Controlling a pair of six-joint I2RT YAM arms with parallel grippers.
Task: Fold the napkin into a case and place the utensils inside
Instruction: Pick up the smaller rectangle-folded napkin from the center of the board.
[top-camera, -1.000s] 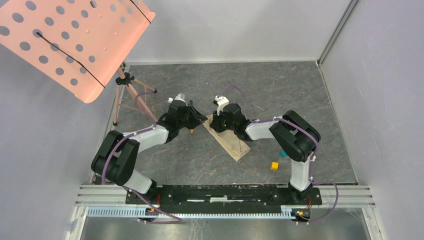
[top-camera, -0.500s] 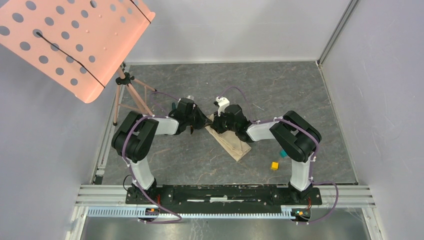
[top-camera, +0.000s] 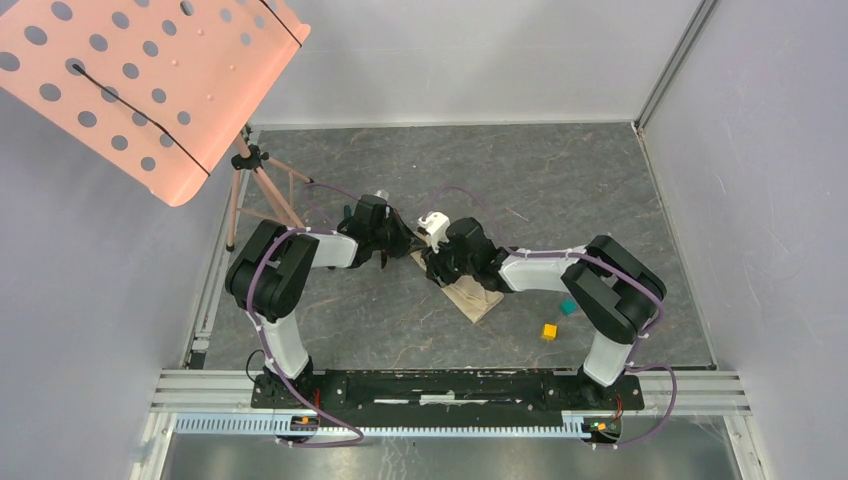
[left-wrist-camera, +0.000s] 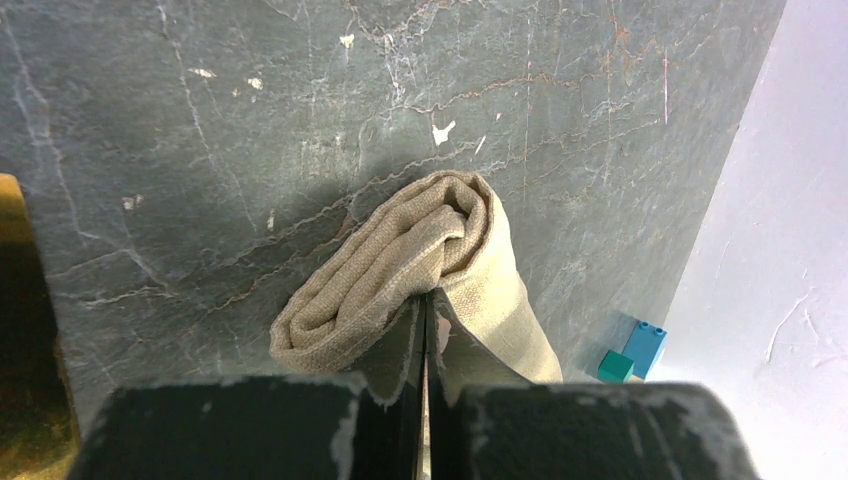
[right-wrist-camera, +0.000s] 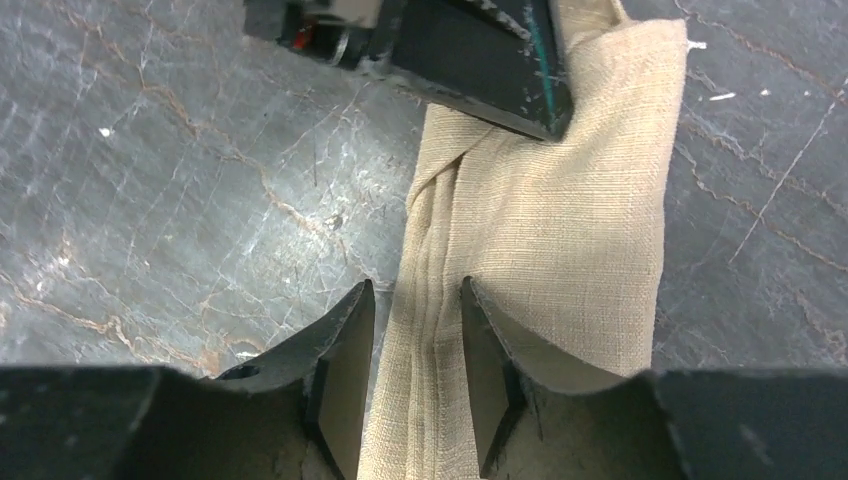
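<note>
Folds of the napkin are lying as a long beige strip on the grey stone-patterned table, and both of our arms are reaching to its far end. We are seeing the left gripper with its jaws pressed together, pinching a raw edge of the napkin just below a rolled-up end. The right gripper is hanging over the napkin's pleated long edge with its jaws standing apart, one finger on each side of the pleats; whether they are touching the cloth we cannot tell. From above, a yellow cube and a teal cube are sitting to the right of the napkin's near end, apart from it. Left of the napkin in the left wrist view, a gold blur is showing; we cannot tell what it is.
</note>
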